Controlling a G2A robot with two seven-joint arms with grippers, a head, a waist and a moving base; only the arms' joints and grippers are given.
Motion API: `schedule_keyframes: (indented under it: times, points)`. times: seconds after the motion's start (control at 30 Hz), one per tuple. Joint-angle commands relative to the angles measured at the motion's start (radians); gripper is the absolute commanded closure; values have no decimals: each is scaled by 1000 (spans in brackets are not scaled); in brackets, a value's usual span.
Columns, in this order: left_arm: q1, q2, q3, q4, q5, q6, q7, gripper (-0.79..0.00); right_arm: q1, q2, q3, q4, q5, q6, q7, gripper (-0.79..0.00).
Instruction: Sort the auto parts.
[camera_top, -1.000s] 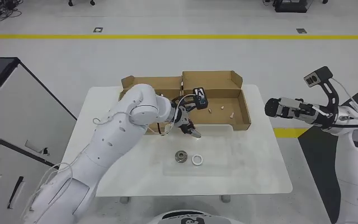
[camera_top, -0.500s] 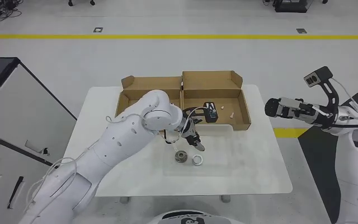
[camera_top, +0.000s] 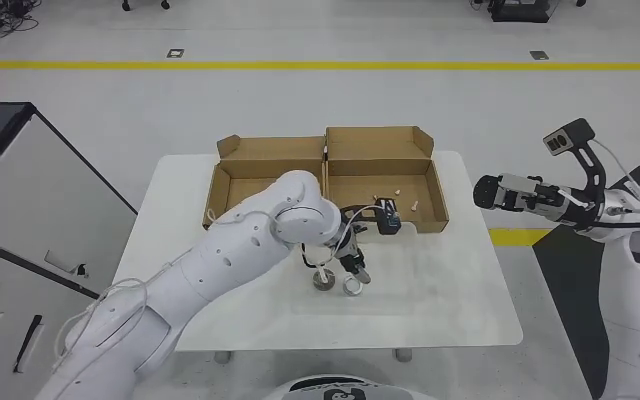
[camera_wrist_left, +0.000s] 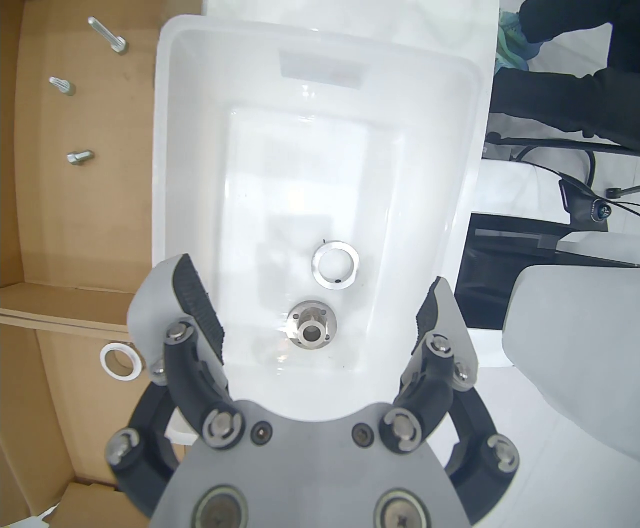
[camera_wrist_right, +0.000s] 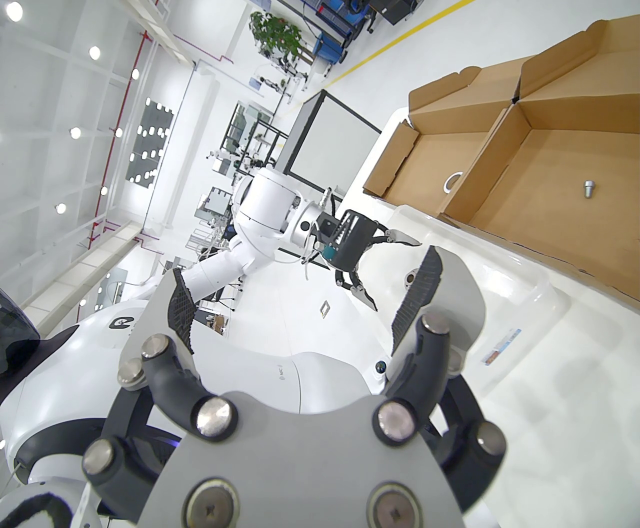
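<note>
You've got two brown open cardboard boxes (camera_top: 245, 185) (camera_top: 380, 148), one white plastic tray (camera_wrist_left: 310, 165), three silver metal bolts (camera_wrist_left: 107, 34) (camera_wrist_left: 62, 86) (camera_wrist_left: 80, 157), one white plastic ring (camera_wrist_left: 119, 361), one silver metal ring (camera_wrist_left: 336, 263), one flanged steel hub (camera_wrist_left: 312, 326).

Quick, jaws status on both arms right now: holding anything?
Left gripper: jaws open, holding nothing, over the white tray.
Right gripper: jaws open, holding nothing.

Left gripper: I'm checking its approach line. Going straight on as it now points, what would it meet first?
Probably the flanged metal hub in the white tray, centred ahead of the open left gripper. The metal ring lies just beyond it. Depth is unclear.
</note>
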Motion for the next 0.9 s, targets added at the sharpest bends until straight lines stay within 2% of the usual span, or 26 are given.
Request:
schedule_keyframes:
  times: [0.0,0.23,0.3,0.4,0.73,0.8,0.83,0.87]
  points:
    - [-19,-13,27,15,-3,32,-18,-785,0,0,0,0,0,0,0,-785]
    - [-64,-52,98,81,-2,79,-38,-776,0,0,0,0,0,0,0,-785]
    - [-69,-58,106,96,2,79,-33,-745,0,0,0,0,0,0,0,-785]
    - [-75,-62,116,113,17,78,-36,-634,0,0,0,0,0,0,0,-785]
    - [-69,-77,162,154,18,65,-81,-597,0,0,0,0,0,0,0,-785]
    - [-68,-82,168,172,18,67,-75,-560,0,0,0,0,0,0,0,-785]
    - [-69,-85,172,180,19,69,-75,-502,0,0,0,0,0,0,0,-785]
    - [-70,-88,177,188,21,73,-76,-480,0,0,0,0,0,0,0,-785]
